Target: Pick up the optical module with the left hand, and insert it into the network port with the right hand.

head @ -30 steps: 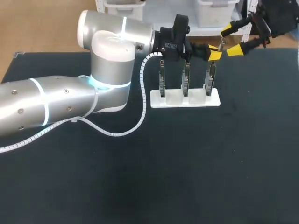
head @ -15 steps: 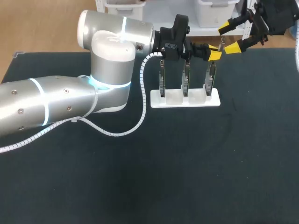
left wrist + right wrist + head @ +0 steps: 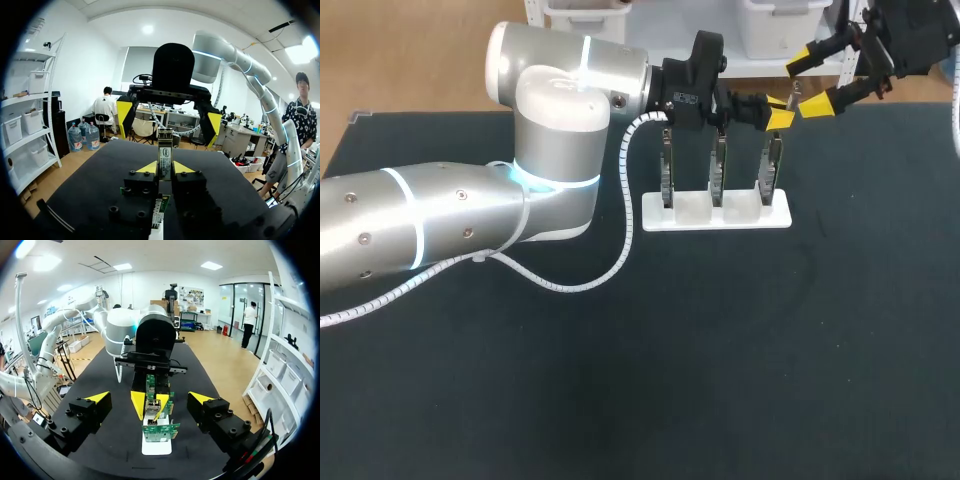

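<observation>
On the dark table [image 3: 720, 350] stands a white rack [image 3: 715, 217]; three boards [image 3: 719, 172] upright.

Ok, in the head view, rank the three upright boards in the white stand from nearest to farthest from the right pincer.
1. Right board, at the right end of the white stand, closest to the right pincer.
2. Middle board, in the centre slot.
3. Left board, at the stand's left end.
</observation>
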{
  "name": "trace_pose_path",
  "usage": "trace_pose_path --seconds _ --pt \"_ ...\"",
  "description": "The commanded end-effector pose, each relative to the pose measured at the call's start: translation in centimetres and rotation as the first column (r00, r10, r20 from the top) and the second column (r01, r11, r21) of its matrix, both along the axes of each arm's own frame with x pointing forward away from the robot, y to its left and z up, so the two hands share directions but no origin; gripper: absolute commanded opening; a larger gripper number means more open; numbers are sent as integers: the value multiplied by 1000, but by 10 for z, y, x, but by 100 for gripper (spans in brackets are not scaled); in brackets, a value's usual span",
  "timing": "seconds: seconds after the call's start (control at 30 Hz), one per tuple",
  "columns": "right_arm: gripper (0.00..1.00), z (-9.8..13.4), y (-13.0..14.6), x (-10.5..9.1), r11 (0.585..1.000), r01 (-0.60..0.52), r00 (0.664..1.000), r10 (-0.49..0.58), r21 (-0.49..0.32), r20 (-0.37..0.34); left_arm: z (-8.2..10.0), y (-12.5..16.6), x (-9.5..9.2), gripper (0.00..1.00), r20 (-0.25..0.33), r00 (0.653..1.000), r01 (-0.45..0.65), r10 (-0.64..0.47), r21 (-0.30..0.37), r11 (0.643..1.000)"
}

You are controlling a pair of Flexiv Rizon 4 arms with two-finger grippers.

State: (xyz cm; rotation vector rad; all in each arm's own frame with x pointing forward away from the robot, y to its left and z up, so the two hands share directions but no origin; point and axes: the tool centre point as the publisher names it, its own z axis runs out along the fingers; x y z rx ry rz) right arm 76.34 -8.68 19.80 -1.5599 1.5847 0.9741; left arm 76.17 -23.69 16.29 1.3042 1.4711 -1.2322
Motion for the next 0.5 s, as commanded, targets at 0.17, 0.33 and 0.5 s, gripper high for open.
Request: trace_pose_path --seconds 0.17,0.33,0.5 --pt "15 0 1 -1 1000 -4 1000 4 -4 4 -1 -1 2 0 1 1000 3 -3 -2 1000" --pt "0 0 1 -1 1000 -2 1000 2 -7 5 -1 -1 2 0 1 1000 3 -3 -2 1000" --pt "0 0 1 -1 1000 0 1000 0 -9 6 -1 -1 2 0 1 1000 3 -3 -2 1000"
